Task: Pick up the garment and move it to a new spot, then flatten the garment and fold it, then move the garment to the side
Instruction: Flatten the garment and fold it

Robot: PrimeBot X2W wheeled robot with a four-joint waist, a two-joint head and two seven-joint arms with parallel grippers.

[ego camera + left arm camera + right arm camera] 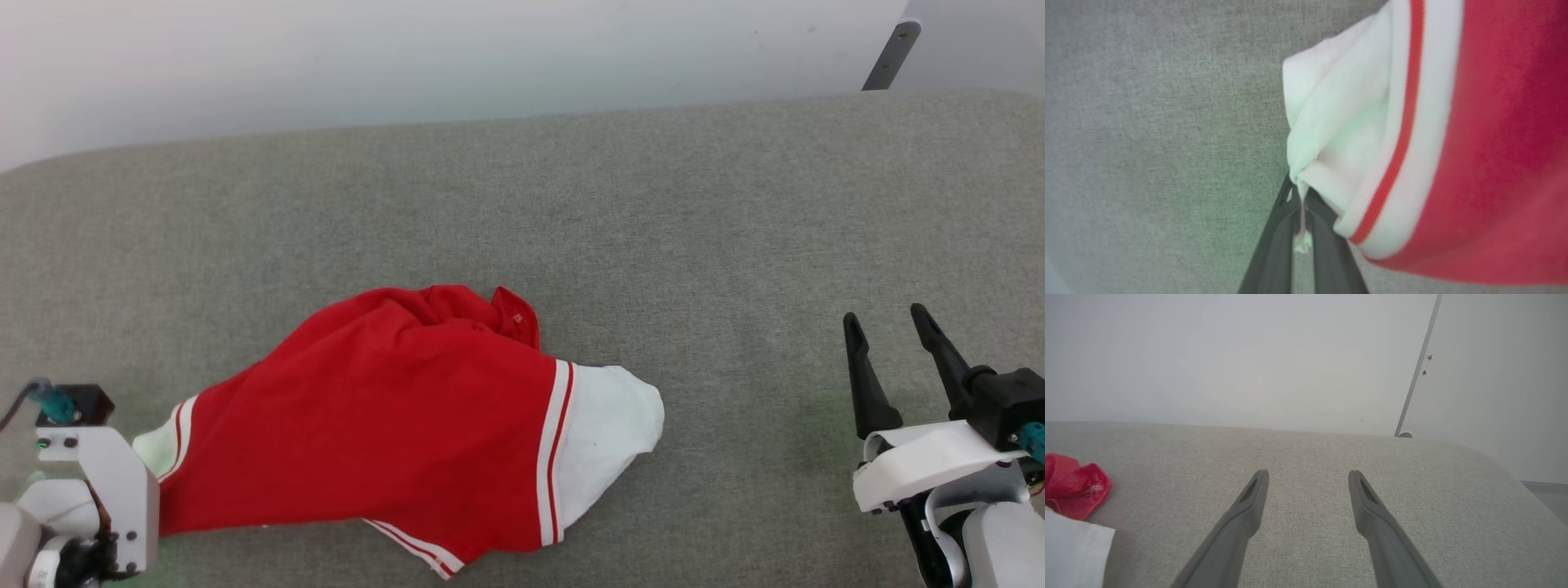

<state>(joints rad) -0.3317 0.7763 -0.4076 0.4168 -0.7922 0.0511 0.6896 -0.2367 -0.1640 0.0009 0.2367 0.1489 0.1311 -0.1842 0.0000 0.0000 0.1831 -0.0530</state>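
Note:
The garment (392,416), a red T-shirt with white sleeves and red-white stripe trim, lies crumpled at the lower left of the grey padded surface (653,212). In the left wrist view my left gripper (1300,192) is shut on a pinch of the garment's white sleeve (1339,122), and the cloth fans out up and to the right from its tips. In the head view that arm's wrist (98,482) sits at the garment's left end with the fingers hidden. My right gripper (886,327) stands open to the right of the garment, fingers apart (1308,477), holding nothing. A red and white edge of the garment (1073,498) shows at the left of the right wrist view.
The grey padded surface stretches wide beyond and to the right of the garment. A white wall (490,57) runs behind its far edge, with a dark bracket (890,57) at the upper right. The surface's right end rounds off (1515,477) toward the floor.

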